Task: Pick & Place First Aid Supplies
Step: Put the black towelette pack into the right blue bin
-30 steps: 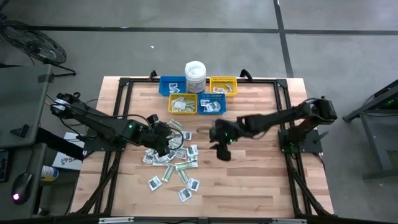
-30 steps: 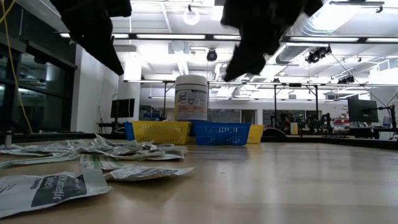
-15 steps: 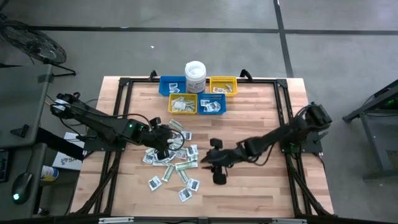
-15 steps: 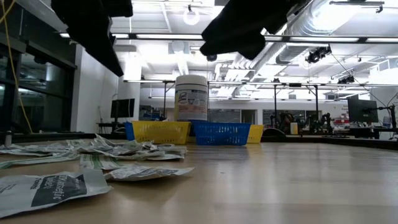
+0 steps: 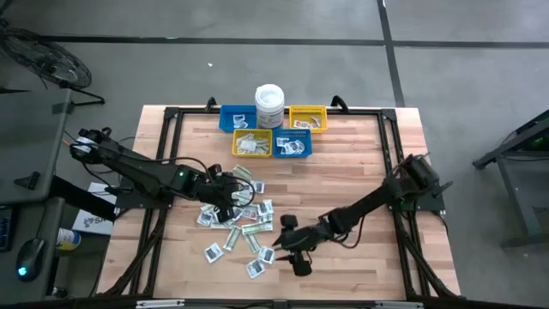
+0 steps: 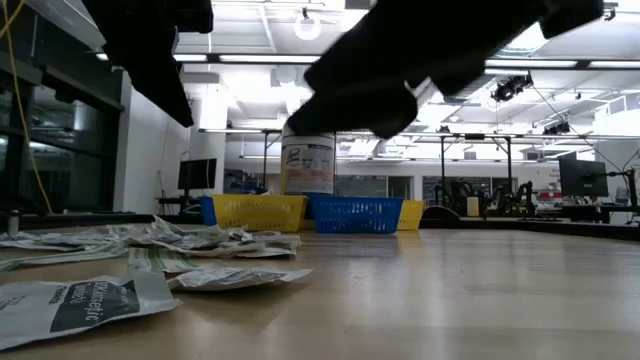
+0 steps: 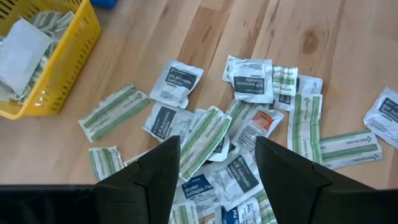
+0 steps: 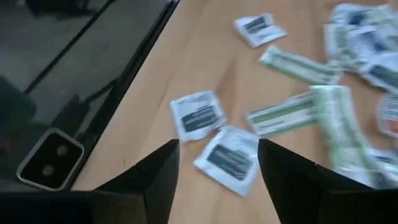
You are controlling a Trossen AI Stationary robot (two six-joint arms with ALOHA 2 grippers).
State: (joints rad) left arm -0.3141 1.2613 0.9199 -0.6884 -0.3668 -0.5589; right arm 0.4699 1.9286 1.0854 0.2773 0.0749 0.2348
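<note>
On a wooden table [image 5: 343, 154], the first aid supplies [image 5: 236, 219] lie scattered left of centre, near the front; the left gripper [image 7: 214, 165] hovers open above the heap; the right gripper [image 8: 217, 163], fingers spread and holding nothing, hangs over two white packets [image 8: 214, 140] at its front edge.

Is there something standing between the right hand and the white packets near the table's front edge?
Nothing visible stands in the way. The right hand is open above two white square packets, and only bare table lies between them. The left hand hovers open over the main pile, farther off.
</note>
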